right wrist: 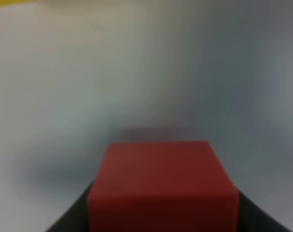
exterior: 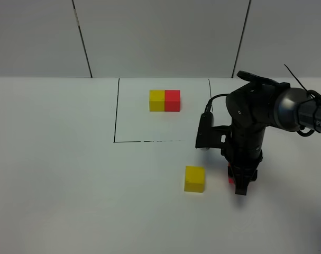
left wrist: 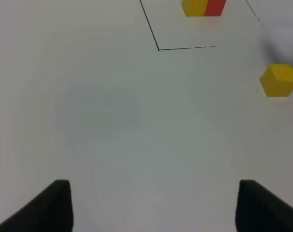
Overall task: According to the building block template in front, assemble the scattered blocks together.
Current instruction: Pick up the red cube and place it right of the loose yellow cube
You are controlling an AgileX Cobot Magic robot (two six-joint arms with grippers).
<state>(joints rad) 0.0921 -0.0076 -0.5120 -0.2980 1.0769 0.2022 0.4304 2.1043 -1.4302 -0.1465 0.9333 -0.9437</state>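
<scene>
Now the right tool (exterior: 238,185) grips the red cube (right wrist: 163,188) near the yellow cube (exterior: 194,179), while the left tool (left wrist: 153,208) gapes empty.

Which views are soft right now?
Right wrist: heavily defocused, the red cube up close has smeared edges. Left wrist: mostly sharp, yellow cube slightly soft. Exterior high: sharp, even light, only faint shadows.

The left gripper (left wrist: 155,205) hung, jaws spread, over white table (left wrist: 112,111); a yellow cube (left wrist: 279,80) lay ahead; the template (left wrist: 204,7) sat farther off.
</scene>
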